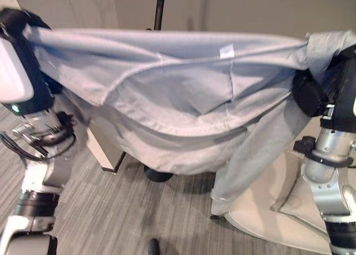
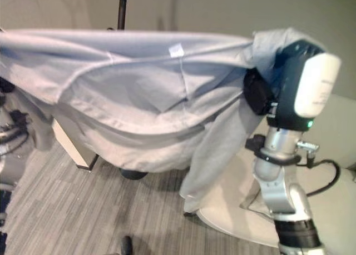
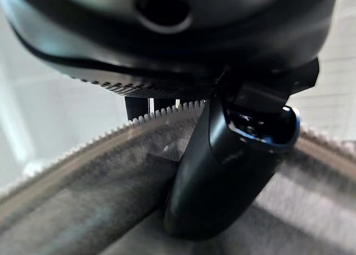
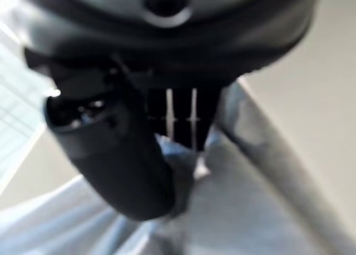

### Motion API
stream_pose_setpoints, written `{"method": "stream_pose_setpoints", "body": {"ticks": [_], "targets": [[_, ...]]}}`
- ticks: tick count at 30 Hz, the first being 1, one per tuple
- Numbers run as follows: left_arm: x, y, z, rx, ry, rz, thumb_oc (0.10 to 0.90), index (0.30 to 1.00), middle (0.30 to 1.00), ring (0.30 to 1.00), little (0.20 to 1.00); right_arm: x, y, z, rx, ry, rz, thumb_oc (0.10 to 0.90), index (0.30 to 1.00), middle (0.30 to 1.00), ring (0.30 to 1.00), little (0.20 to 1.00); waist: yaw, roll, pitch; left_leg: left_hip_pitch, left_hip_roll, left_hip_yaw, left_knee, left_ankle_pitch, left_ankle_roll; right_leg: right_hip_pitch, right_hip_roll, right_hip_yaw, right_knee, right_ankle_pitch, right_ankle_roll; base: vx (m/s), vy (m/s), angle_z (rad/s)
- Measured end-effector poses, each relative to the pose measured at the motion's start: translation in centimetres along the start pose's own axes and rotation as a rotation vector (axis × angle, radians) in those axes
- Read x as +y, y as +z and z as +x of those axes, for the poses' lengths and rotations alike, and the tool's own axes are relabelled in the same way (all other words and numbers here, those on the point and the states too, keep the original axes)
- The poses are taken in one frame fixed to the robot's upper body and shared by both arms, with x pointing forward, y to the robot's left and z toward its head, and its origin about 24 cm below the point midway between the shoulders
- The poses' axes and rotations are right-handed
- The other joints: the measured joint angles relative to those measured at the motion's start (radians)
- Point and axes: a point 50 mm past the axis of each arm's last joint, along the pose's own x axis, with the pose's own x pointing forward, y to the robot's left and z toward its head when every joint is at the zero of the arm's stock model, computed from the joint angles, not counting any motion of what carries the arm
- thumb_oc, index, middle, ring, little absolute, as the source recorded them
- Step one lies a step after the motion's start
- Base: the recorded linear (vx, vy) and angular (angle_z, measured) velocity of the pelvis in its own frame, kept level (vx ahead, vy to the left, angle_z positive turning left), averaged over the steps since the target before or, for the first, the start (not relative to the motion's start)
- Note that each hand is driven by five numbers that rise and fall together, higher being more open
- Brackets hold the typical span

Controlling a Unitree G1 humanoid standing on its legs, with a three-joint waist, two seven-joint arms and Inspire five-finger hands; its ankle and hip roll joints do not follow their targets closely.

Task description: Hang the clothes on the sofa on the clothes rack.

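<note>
Left eye view: left hand (image 3: 217,171) and right hand (image 4: 117,166) each clutching stretched grey garment (image 1: 183,94).

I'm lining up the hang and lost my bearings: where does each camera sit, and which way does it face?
Left eye view: on the head, looking down and forward at the pale grey-blue cloth garment stretched between both arms; the left hand is at its left end, and a black rack pole stands behind.
Right eye view: beside it, same scene; the right hand is at the right end.
Left wrist view: along the left hand's thumb, pressed on the cloth.
Right wrist view: along the right hand's thumb on the cloth.
Shared: the garment.
</note>
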Motion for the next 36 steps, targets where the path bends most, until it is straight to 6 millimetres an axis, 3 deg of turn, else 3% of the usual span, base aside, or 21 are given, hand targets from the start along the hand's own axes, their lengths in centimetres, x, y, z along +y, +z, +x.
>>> {"method": "stream_pose_setpoints", "body": {"ticks": [2,3,4,5,6,7,8,10,12,15,16,17,21,25,36], "targets": [[-0.2,-0.2,0.6,0.005,0.018,0.010,0.400,0.300,0.300,0.300,0.300,-0.5,-0.5,1.5,-0.053,-0.041,-0.080,0.400,0.300,0.300,0.300,0.300,-0.007,0.024,0.002,0.024,-0.001,0.013,0.000,-0.014,0.021,-0.076,-0.015,0.004,0.153,0.027,0.019,0.14,0.348,-0.22],[-0.2,-0.4,0.8,0.001,0.013,0.020,0.400,0.300,0.300,0.300,0.300,-0.8,-0.7,2.0,-0.064,-0.064,-0.103,0.400,0.300,0.300,0.300,0.300,-0.013,0.035,0.004,0.041,0.000,0.018,0.003,-0.022,0.031,-0.119,-0.026,0.003,0.234,-0.003,0.027,0.17,0.327,-0.39],[-0.4,-0.6,0.7,0.004,0.006,0.029,0.400,0.300,0.300,0.300,0.300,-1.1,-0.7,2.7,-0.089,-0.090,-0.133,0.400,0.300,0.300,0.300,0.300,-0.013,0.044,0.009,0.062,0.002,0.041,0.008,-0.047,0.062,-0.163,-0.044,-0.048,0.313,-0.004,0.027,0.17,0.231,-0.48],[-0.6,-0.8,0.3,0.010,-0.015,0.034,0.400,0.300,0.300,0.300,0.300,-1.2,-0.8,3.0,-0.111,-0.103,-0.159,0.400,0.300,0.300,0.300,0.300,-0.008,0.050,0.011,0.083,-0.002,0.050,0.002,-0.050,0.066,-0.207,-0.070,-0.101,0.398,-0.012,0.019,0.11,0.131,-0.47],[-1.0,-0.6,-0.2,0.032,-0.035,0.017,0.400,0.300,0.300,0.300,0.300,-1.4,-1.0,3.3,-0.124,-0.117,-0.183,0.400,0.300,0.300,0.300,0.300,-0.023,0.064,0.013,0.101,-0.002,0.045,0.001,-0.072,0.089,-0.259,-0.033,-0.114,0.445,-0.074,-0.005,0.20,0.167,-0.17],[-1.4,-0.3,-0.7,0.044,-0.052,0.000,0.400,0.300,0.300,0.300,0.300,-1.7,-1.1,3.6,-0.136,-0.127,-0.200,0.400,0.300,0.300,0.300,0.300,-0.051,0.071,0.016,0.121,-0.005,0.037,0.000,-0.077,0.058,-0.311,0.001,-0.144,0.455,-0.147,-0.041,0.14,0.034,-0.06],[-1.6,-0.4,-1.0,0.041,-0.070,0.003,0.400,0.300,0.300,0.300,0.300,-1.7,-1.2,3.7,-0.138,-0.127,-0.205,0.400,0.300,0.300,0.300,0.300,-0.063,0.075,0.016,0.131,-0.005,0.046,0.000,-0.088,0.055,-0.337,0.026,-0.143,0.427,-0.172,-0.061,0.19,0.008,0.03],[-2.0,-0.6,-1.4,0.031,-0.121,0.019,0.400,0.300,0.300,0.300,0.300,-1.5,-1.8,3.8,-0.134,-0.099,-0.226,0.400,0.300,0.300,0.300,0.300,-0.085,0.076,0.016,0.148,-0.004,0.042,0.000,-0.095,0.042,-0.351,0.068,-0.145,0.298,-0.165,-0.073,0.15,-0.074,-0.02],[-3.1,-1.6,-1.7,0.020,-0.197,0.075,0.400,0.300,0.300,0.300,0.300,-0.7,-2.5,4.0,-0.145,-0.024,-0.236,0.400,0.300,0.300,0.300,0.300,-0.091,0.069,0.012,0.152,0.002,0.044,0.000,-0.107,0.016,-0.356,0.121,-0.109,0.064,-0.125,-0.082,0.17,-0.062,-0.06],[-3.4,-2.7,-2.3,0.045,-0.266,0.113,0.400,0.300,0.300,0.300,0.300,0.0,-2.4,3.4,-0.149,0.050,-0.201,0.400,0.300,0.300,0.300,0.300,-0.111,0.040,0.004,0.159,-0.006,0.026,0.000,-0.117,-0.014,-0.336,0.139,-0.058,-0.119,-0.008,-0.087,0.12,-0.061,0.22],[-3.7,-3.5,-3.0,0.041,-0.339,0.150,0.400,0.300,0.300,0.300,0.300,0.5,-2.2,2.8,-0.155,0.108,-0.175,0.400,0.300,0.300,0.300,0.300,-0.131,0.032,0.004,0.180,0.003,-0.011,-0.001,-0.123,-0.046,-0.273,0.169,-0.016,-0.188,0.112,-0.127,0.18,-0.070,0.38],[-4.0,-3.6,-3.5,0.043,-0.383,0.153,0.400,0.300,0.300,0.300,0.300,0.9,-2.4,2.5,-0.151,0.152,-0.177,0.400,0.300,0.300,0.300,0.300,-0.119,0.045,0.001,0.189,0.026,-0.008,-0.001,-0.128,-0.061,-0.251,0.195,-0.020,-0.216,0.125,-0.160,0.19,-0.062,0.27],[-4.1,-4.0,-3.5,0.035,-0.431,0.163,0.400,0.300,0.300,0.300,0.300,2.0,-3.3,1.7,-0.111,0.265,-0.185,0.400,0.300,0.300,0.300,0.300,-0.104,0.066,0.001,0.202,0.093,-0.010,-0.001,-0.130,-0.112,-0.220,0.261,-0.039,-0.241,0.113,-0.206,0.17,-0.056,0.01],[-3.8,-4.8,-2.8,0.022,-0.443,0.201,0.400,0.300,0.300,0.300,0.300,2.0,-2.9,2.7,-0.131,0.248,-0.176,0.400,0.300,0.300,0.300,0.300,-0.099,0.074,-0.001,0.205,0.127,-0.013,-0.001,-0.131,-0.131,-0.209,0.300,-0.059,-0.241,0.093,-0.233,0.10,-0.041,0.06],[-1.9,-7.9,-0.6,-0.026,-0.462,0.351,0.400,0.300,0.300,0.300,0.300,1.0,-1.2,5.0,-0.253,0.193,-0.141,0.400,0.300,0.300,0.300,0.300,-0.059,0.075,0.000,0.195,0.148,-0.062,-0.001,-0.134,-0.155,-0.197,0.304,-0.096,-0.241,0.077,-0.234,0.08,0.013,0.13]]}}
